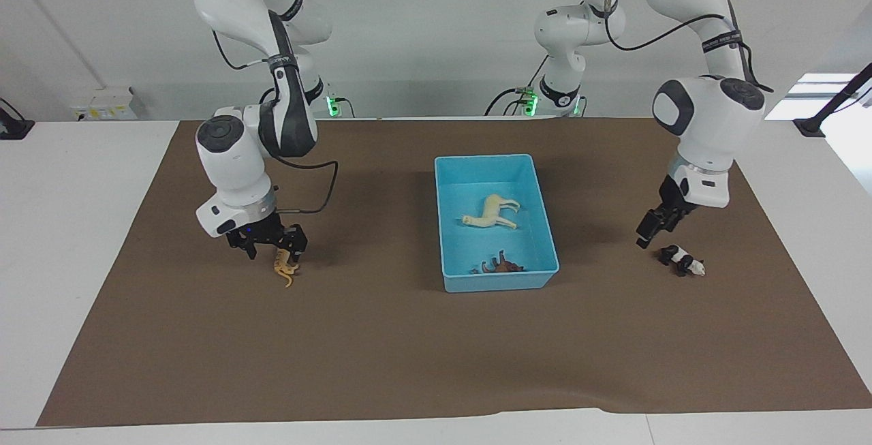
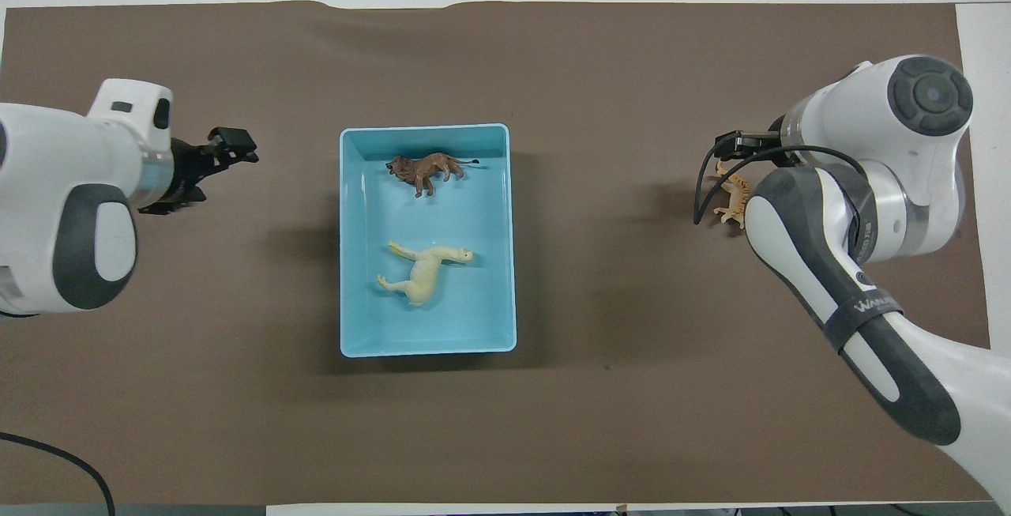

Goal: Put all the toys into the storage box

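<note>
Tiger (image 1: 285,268), frame lower left, lies beneath my open right claw (image 1: 276,246). Left claw (image 1: 650,227), fingers apart, hangs by panda (image 1: 682,260) on surface (image 1: 381,349). Lion (image 1: 503,267) and cream animal (image 1: 490,213) lie in storage box (image 1: 497,280), centre. Next: lower right claw and grasp tiger.

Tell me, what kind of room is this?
Probably a robotics lab: two white arms work over a brown mat on a white table, with plastic animals and a blue storage box, against bare walls.

Brown mat (image 1: 409,349) over white table (image 1: 75,227), yellow-labelled wall box (image 1: 102,104)
</note>
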Robot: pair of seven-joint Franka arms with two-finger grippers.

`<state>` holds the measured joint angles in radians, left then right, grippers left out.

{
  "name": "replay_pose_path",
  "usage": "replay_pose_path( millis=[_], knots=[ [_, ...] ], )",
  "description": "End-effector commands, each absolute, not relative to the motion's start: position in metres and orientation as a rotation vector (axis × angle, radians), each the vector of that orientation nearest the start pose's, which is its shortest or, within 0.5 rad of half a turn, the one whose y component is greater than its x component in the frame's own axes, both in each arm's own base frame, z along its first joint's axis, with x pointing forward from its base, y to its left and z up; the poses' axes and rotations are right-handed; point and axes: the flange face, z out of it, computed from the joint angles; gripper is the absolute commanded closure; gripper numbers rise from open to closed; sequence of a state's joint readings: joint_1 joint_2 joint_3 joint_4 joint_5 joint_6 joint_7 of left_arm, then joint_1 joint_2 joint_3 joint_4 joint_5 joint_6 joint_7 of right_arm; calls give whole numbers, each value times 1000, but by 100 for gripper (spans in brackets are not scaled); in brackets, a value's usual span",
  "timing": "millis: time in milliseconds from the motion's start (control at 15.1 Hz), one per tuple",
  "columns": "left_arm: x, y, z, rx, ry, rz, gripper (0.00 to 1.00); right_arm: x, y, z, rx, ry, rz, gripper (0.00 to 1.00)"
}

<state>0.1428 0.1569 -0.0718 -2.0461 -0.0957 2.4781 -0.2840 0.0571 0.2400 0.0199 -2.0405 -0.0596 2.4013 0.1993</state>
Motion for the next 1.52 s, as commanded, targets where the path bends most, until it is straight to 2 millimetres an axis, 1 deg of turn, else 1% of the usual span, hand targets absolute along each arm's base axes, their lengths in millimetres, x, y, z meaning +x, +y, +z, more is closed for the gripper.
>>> replay_pose_path(
  millis=[0, 66, 132, 198, 264, 330, 396, 462, 528, 660, 726, 792, 858, 925, 991, 1057, 1123, 1189, 1255, 1321, 1387, 1453],
  knots=[
    [624, 82, 355, -3128, -538, -525, 0, 582, 39, 326, -3147, 68, -224, 0],
    [630, 88, 342, -3110, -518, -520, 0, 578, 40, 319, -3147, 33, -236, 0],
    [633, 95, 327, -3095, -506, -523, 0, 579, 36, 315, -3146, 18, -250, 0],
    [632, 100, 318, -3085, -514, -534, 0, 579, 34, 310, -3146, 17, -243, 0],
    [630, 103, 315, -3083, -518, -526, 0, 579, 39, 305, -3146, 19, -233, 0],
    [626, 105, 309, -3084, -528, -509, 0, 580, 40, 303, -3144, 17, -240, 0],
    [624, 106, 305, -3085, -531, -500, 0, 582, 41, 303, -3140, 14, -268, 0],
    [623, 103, 298, -3089, -532, -483, 0, 582, 42, 297, -3139, 9, -264, 0],
    [622, 101, 295, -3089, -549, -478, 0, 583, 42, 293, -3138, 11, -266, 0],
    [617, 103, 289, -3090, -566, -454, 0, 586, 40, 290, -3135, 8, -287, 0],
    [615, 102, 286, -3092, -564, -442, 3, 585, 42, 290, -3134, 8, -287, 0],
    [613, 102, 284, -3093, -562, -432, 21, 585, 42, 290, -3134, 12, -287, 0],
    [613, 102, 283, -3095, -562, -418, 48, 585, 41, 290, -3134, 17, -287, 0],
    [612, 102, 284, -3095, -564, -413, 72, 585, 41, 290, -3134, 22, -287, 13],
    [612, 102, 284, -3097, -561, -401, 92, 584, 41, 288, -3133, 34, -282, 32],
    [614, 104, 287, -3100, -564, -377, 100, 581, 40, 286, -3132, 74, -273, 70],
    [620, 103, 296, -3102, -566, -358, 100, 580, 42, 287, -3129, 105, -275, 97],
    [630, 97, 311, -3111, -566, -316, 100, 578, 42, 285, -3129, 115, -265, 100],
    [639, 90, 330, -3111, -611, -281, 100, 578, 42, 285, -3130, 113, -265, 100],
    [646, 75, 345, -3110, -662, -259, 100, 579, 43, 286, -3131, 103, -263, 100],
    [651, 50, 363, -3108, -727, -238, 100, 580, 43, 286, -3132, 99, -261, 100],
    [651, 22, 379, -3104, -794, -217, 100, 581, 43, 288, -3133, 92, -261, 100]
  ],
)
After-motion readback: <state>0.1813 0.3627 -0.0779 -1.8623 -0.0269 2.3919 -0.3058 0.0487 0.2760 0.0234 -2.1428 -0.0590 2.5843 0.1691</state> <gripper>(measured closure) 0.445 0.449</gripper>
